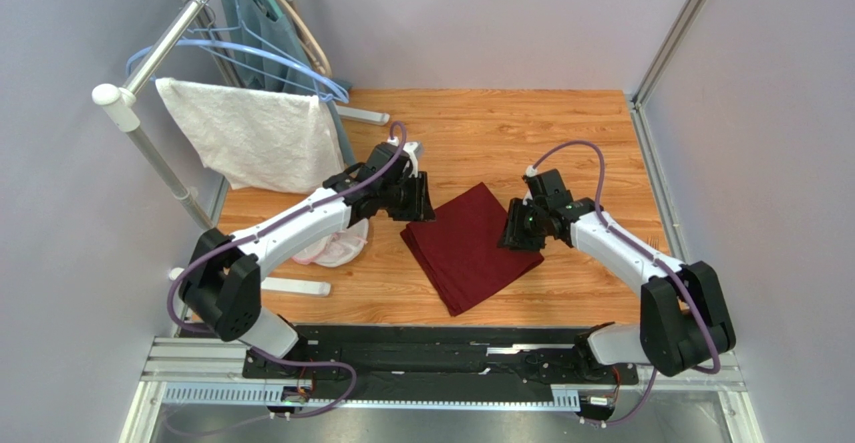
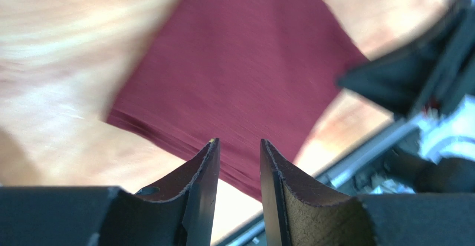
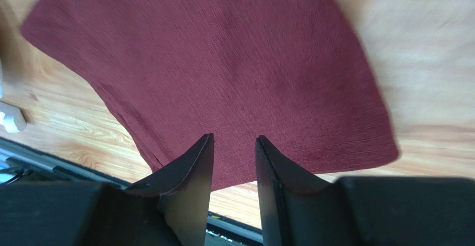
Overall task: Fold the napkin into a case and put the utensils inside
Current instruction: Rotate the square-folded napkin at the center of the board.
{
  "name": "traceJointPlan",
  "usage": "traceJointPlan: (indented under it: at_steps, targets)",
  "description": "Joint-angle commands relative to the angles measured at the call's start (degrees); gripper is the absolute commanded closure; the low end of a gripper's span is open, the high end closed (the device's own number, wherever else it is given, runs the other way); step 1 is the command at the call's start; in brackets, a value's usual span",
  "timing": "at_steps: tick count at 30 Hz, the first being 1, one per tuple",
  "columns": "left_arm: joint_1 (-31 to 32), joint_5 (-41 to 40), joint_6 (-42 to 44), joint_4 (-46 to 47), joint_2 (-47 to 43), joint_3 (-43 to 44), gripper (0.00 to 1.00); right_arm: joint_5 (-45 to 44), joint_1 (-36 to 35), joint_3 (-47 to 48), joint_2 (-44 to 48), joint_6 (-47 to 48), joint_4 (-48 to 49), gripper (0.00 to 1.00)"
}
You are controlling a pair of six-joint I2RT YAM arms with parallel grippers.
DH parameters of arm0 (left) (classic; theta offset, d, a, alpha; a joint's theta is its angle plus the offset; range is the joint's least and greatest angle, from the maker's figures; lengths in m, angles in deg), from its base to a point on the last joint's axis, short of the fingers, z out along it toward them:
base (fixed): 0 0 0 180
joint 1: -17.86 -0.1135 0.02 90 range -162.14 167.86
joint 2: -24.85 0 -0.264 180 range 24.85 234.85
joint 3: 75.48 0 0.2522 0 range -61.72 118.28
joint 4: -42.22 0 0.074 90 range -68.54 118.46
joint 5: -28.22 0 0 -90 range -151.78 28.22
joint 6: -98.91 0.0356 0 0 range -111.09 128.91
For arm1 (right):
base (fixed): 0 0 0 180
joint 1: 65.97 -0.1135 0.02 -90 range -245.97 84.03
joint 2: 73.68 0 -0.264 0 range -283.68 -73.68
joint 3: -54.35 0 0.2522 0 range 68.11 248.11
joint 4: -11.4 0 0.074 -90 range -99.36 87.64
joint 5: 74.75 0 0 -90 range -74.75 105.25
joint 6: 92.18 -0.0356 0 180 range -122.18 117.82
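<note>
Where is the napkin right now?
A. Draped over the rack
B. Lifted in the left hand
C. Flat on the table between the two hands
C: the napkin lies flat on the table, with the left hand and right hand at either side, both empty.

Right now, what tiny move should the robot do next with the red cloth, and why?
Probably lower each end effector to pinch an edge for folding. The napkin lies flat on the table, not yet a strip. The left end effector and right end effector hover at its sides, open and empty.
</note>
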Motion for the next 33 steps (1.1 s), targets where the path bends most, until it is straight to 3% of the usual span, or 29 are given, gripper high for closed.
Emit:
traceJointPlan:
  at_steps: [1, 5, 9, 14, 18, 21, 23, 25, 27, 33]
  targets:
    - [-2.11, -2.12, 4.43, -3.69, 4.15, 5.23, 0.55, 2.48, 0.34, -2.64, -2.99, -2.83, 6.57, 0.65]
    - [-3.43, -2.92, 5.84, -8.17, 9.24, 9.9, 0.55, -6.39, 3.48, -0.54, -8.97, 0.95, 4.99, 0.67]
    - [-3.43, -1.08, 4.62, -5.37, 6.1, 7.54, 0.55, -10.62, 7.28, 4.55, -15.21, 4.37, 3.32, 0.68]
    - [-3.51, -0.02, 5.14, -6.24, 4.68, 6.12, 0.53, -22.56, 7.72, 23.08, -24.7, 12.81, -1.16, 0.67]
    - [-3.6, 1.47, 4.97, -5.98, 6.87, 6.47, 0.53, -22.32, 7.02, 37.25, -29.13, 14.41, -10.91, 0.59]
    - [-3.95, 2.18, 4.96, -6.06, 9.51, 7.88, 0.53, -17.42, 5.79, 31.58, -20.47, 9.94, -13.21, 0.45]
    - [-4.39, 2.09, 6.1, -7.37, 11.7, 9.46, 0.53, -6.81, 4.39, 20.9, -14.47, 5.73, -9.45, 0.39]
    - [-4.83, 2.09, 7.24, -9.3, 13.9, 11.3, 0.53, -1.86, 1.24, 14.79, -6.47, 2.21, -5.49, 0.37]
    - [-5.01, 2.87, 7.69, -9.41, 14.61, 11.49, 0.53, -1.58, -2.11, 8.1, -2.94, 0.78, -3.73, 0.38]
    - [-5.18, 2.61, 8.04, -7.83, 15.75, 8.86, 0.53, 2.63, -12.84, -0.6, 1.47, -4.23, 3.11, 0.57]
